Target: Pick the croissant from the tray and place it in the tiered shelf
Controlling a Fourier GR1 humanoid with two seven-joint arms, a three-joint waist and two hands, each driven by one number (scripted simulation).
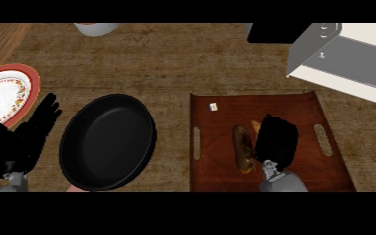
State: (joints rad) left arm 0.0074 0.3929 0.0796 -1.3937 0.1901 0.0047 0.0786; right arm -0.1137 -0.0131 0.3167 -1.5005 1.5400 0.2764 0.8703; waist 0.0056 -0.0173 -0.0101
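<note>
A brown croissant (241,148) lies on the dark red-brown tray (220,174) at the lower middle right. My right hand (275,140) is down over the croissant's right side, its fingers curled against it and hiding part of it. The tiered shelf (339,58), white and grey, stands at the upper right, past the tray's far corner. At the left edge my left hand (33,129) rests open with fingers up, away from the tray.
A black oval pan (108,141) sits left of the tray. A red-rimmed patterned plate (15,92) shows at the left edge. A grey cup (95,28) stands at the top. A small white bit (214,106) lies on the tray's far end.
</note>
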